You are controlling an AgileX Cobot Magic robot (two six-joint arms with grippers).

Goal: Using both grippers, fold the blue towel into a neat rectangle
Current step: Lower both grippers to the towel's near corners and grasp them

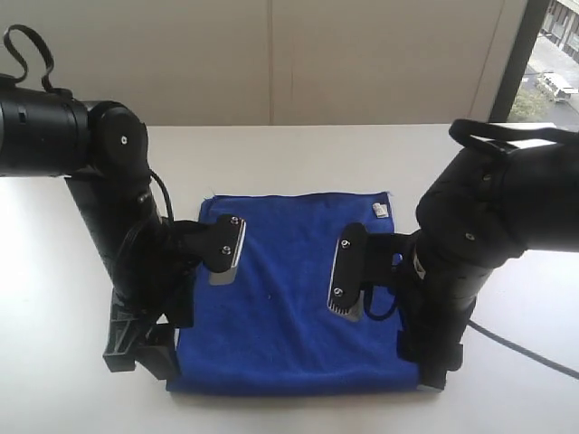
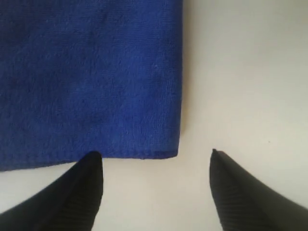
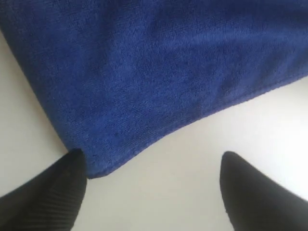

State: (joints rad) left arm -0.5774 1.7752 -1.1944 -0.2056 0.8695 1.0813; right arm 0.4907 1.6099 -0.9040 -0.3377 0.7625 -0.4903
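Two black pincers, left pincer (image 2: 154, 159) and right pincer (image 3: 153, 155) both spread apart, one soft blue terry towel (image 1: 280, 330), rectangular, flat on one smooth white table (image 1: 298, 154)

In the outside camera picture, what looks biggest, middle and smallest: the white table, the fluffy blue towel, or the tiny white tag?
White table, biggest.
Deep-blue terry towel, middle.
Small white label at its corner, smallest.

1. My blue towel (image 1: 289, 307) lies spread flat, deep royal-blue terry, with a small white label (image 1: 381, 210) at its far right corner.
2. My left gripper (image 2: 154, 156) hangs over one near corner, jaws apart.
3. My right gripper (image 3: 153, 156) hangs over the other, jaws apart.
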